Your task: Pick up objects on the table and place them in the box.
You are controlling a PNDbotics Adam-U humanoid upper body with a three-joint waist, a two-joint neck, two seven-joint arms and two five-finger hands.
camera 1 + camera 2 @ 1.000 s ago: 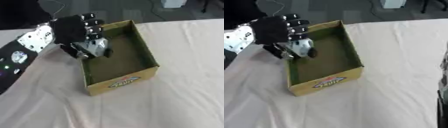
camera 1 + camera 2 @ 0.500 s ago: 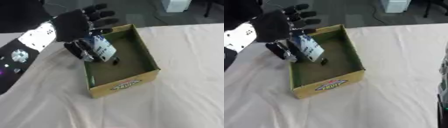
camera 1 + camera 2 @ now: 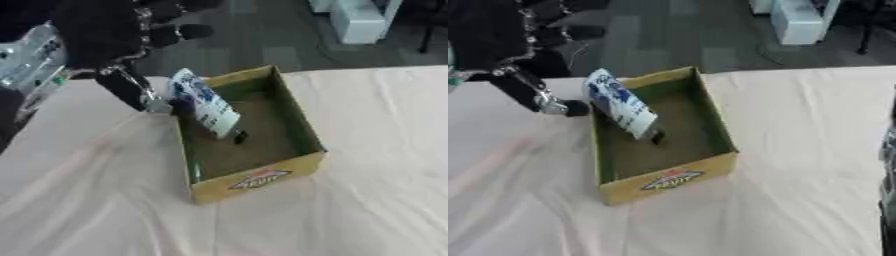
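Presently, a white-and-blue squeeze tube with a dark cap (image 3: 206, 102) is seen leaning cap-down inside the open yellow cardboard box (image 3: 259, 177), its upper end propped against the left wall. The black left hand (image 3: 112, 36) is raised beside the box with fingers spread, holding nothing, judged consistent with release. The cream tablecloth (image 3: 367, 130) is bare nearby. The right hand is only partly visible, at the far right edge.

The tabletop (image 3: 367, 200) is covered in a pale, matt cloth with soft creases. The box (image 3: 262, 176) looks like yellow cardboard, matt and dull olive inside, with a printed label on its front wall. The tube (image 3: 621, 106) is white and blue, smooth and slightly glossy like plastic. The left robot hand (image 3: 105, 35) is matt black with silver metal parts.
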